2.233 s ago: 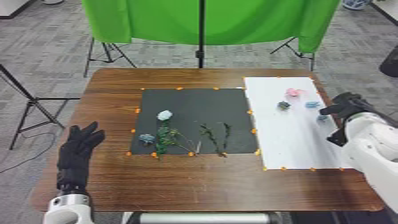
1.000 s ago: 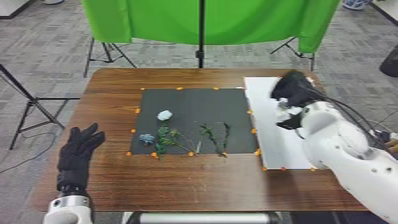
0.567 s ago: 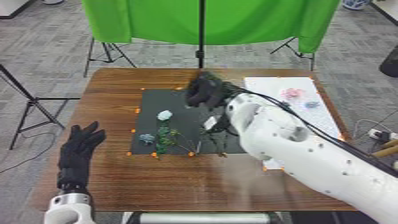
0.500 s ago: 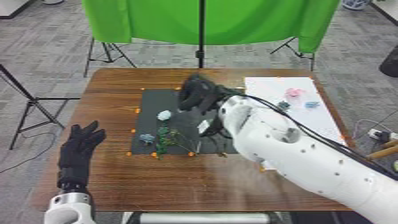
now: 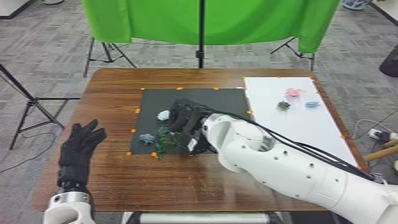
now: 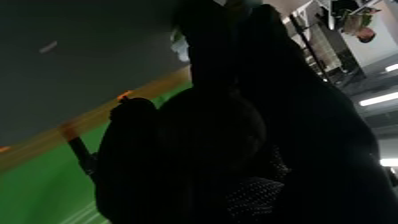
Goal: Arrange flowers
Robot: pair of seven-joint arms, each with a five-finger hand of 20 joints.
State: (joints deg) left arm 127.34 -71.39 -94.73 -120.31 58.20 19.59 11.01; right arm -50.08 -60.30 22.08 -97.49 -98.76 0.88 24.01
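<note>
- The left hand (image 5: 82, 145) lies palm over the counter (image 5: 115, 180), just inside its left edge, with its fingers straight and spread apart, directed at the far edge.
- The blue-gray flower (image 5: 147, 138) sits on the dark gray mat (image 5: 222, 99), near that mat's near left corner.
- Just to its right, the leafy green stem (image 5: 162, 141) runs toward the mat's near edge.
- The white flower (image 5: 163, 115) lies by the mat's left edge, farther from the counter's near edge than the blue-gray flower.
- The right hand (image 5: 185, 117) is over the mat, just right of the white flower; I cannot tell whether it is apart, together or clamped on something. Its white arm (image 5: 284, 172) crosses from the counter's near right corner.
- The white sheet (image 5: 311, 135) lies along the counter's right edge and bears 3 flowers near the far right corner: the dusky green flower (image 5: 284, 105), then the pink flower (image 5: 294, 92) nearer the far edge, then the light blue flower (image 5: 313, 104).
</note>
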